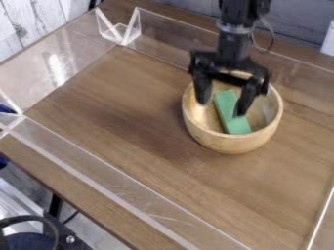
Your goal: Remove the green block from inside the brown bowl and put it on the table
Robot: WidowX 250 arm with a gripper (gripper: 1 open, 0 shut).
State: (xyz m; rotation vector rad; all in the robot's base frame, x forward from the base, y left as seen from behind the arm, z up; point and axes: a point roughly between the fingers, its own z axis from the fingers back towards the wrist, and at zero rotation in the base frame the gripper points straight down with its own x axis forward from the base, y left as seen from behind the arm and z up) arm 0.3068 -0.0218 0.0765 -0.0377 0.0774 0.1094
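Note:
A light tan brown bowl (209,136) sits on the table (117,117) at the right. Inside it a bright green block (235,110) leans from the bowl's floor up toward the far rim. My gripper (229,98) hangs straight down over the bowl's far half, open, its two black fingers (202,91) standing on either side of the block's upper end. Nothing is between them that they grip. The block's top end is partly hidden behind the fingers.
Low clear acrylic walls (124,24) run around the tabletop, with a raised clear corner piece at the back left. The arm's black column (237,20) rises behind the bowl. A dark cable and stand show below the front edge.

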